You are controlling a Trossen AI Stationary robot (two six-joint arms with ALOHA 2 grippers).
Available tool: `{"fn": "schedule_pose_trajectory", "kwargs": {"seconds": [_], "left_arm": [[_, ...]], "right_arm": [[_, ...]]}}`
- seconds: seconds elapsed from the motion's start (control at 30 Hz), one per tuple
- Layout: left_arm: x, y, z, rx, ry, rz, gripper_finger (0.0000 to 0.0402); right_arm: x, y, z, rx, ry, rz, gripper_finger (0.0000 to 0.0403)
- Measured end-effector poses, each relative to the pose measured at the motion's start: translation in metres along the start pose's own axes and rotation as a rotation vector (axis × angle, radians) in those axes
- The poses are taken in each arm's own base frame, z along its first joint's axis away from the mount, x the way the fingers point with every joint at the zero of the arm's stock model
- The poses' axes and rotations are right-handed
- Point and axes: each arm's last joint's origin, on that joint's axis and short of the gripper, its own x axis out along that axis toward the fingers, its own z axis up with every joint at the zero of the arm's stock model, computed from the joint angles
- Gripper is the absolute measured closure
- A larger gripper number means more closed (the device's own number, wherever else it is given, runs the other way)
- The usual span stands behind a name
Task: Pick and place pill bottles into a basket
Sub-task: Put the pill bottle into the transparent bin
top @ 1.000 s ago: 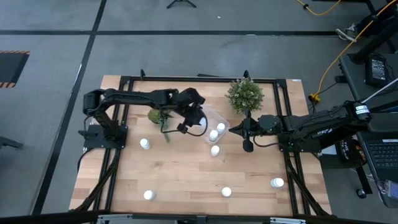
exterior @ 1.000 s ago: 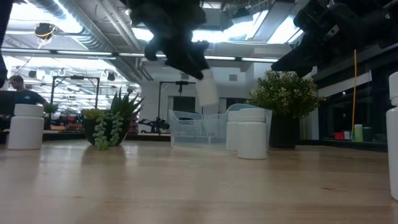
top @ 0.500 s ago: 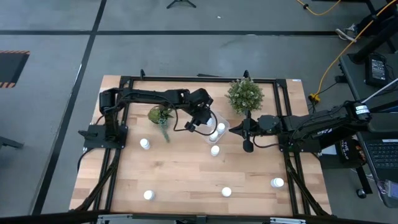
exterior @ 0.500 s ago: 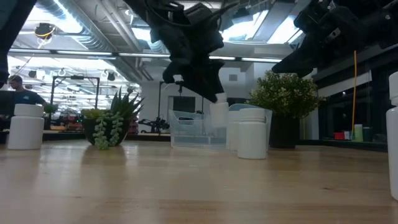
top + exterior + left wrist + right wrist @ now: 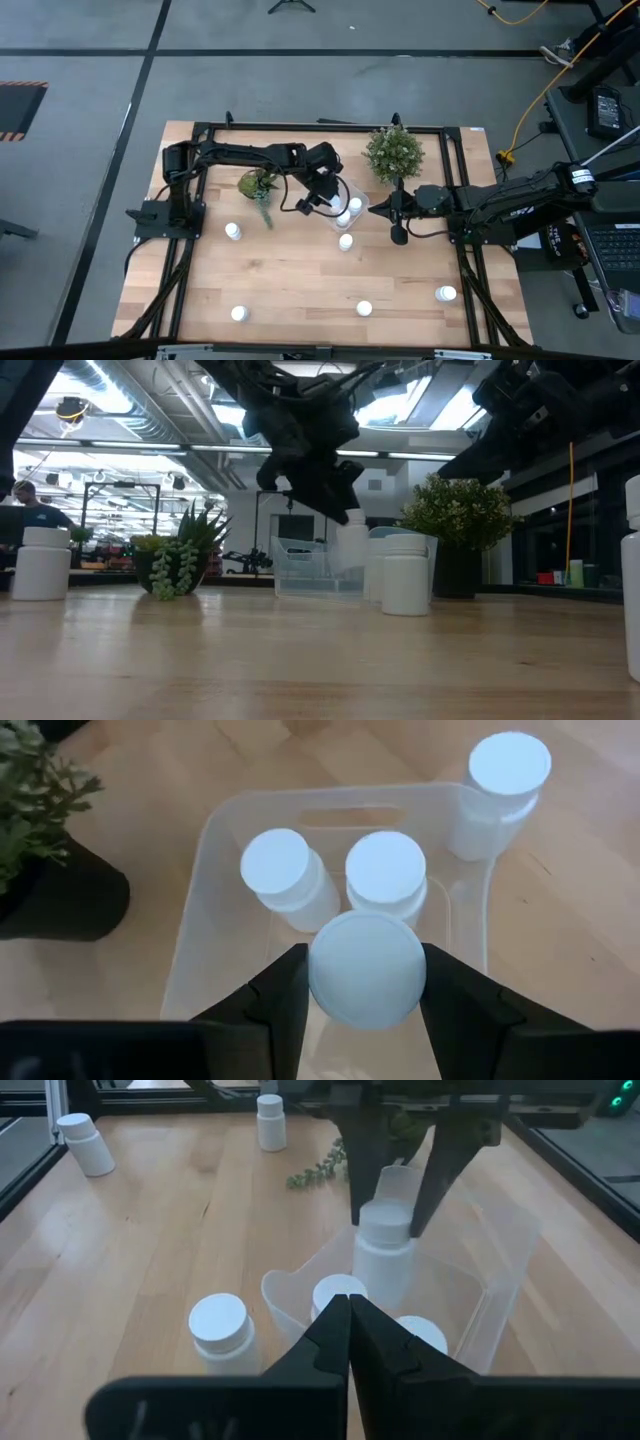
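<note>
My left gripper point(image 5: 327, 197) hangs over the clear plastic basket point(image 5: 352, 190), shut on a white pill bottle point(image 5: 367, 968). Two more pill bottles point(image 5: 275, 870) point(image 5: 385, 870) stand inside the basket, and one point(image 5: 505, 780) stands on the table just outside its wall. Other pill bottles stand upright on the wood, one on the left point(image 5: 232, 231) and three along the near edge point(image 5: 238, 313) point(image 5: 364, 308) point(image 5: 446, 293). My right gripper point(image 5: 380, 208) waits shut to the right of the basket, touching nothing. My left gripper pinches the pill bottle's upper part, at the cap point(image 5: 385, 1220), between its two fingers point(image 5: 352, 1170). The fingers come from above, slanting in from the table's left. The bottle hangs about upright with its lower part down between the basket's walls; whether it rests on the floor of the basket, I cannot tell.
A bushy potted plant point(image 5: 393, 152) stands just behind the basket to the right, and a small trailing succulent point(image 5: 258, 186) to its left. The black frame rails point(image 5: 190, 250) run along the table's sides. Bare wood lies in the middle near part.
My left gripper has carried the pill bottle toward the table's right and down, from higher up over the basket, so the bottle's lower part now sits between the basket's walls. The gripper stays shut on it.
</note>
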Motion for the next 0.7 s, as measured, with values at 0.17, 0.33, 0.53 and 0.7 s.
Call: {"fn": "schedule_pose_trajectory", "kwargs": {"seconds": [0.17,0.33,0.53,0.7], "left_arm": [[0.0,0.0,0.0,-0.012,0.005,0.005,0.0246],[0.013,-0.002,-0.008,-0.031,0.063,-0.002,0.0246],[0.025,-0.005,-0.01,-0.023,0.082,-0.02,0.0246],[0.027,-0.009,-0.007,-0.016,0.08,-0.03,0.0246]], "right_arm": [[0.0,0.0,0.0,0.0,0.002,0.0,0.0394],[0.0,0.0,-0.001,-0.002,0.011,-0.001,0.0394],[0.0,0.0,-0.004,0.0,0.034,-0.003,0.0394],[0.0,0.0,-0.004,-0.003,0.036,-0.003,0.0394]]}}
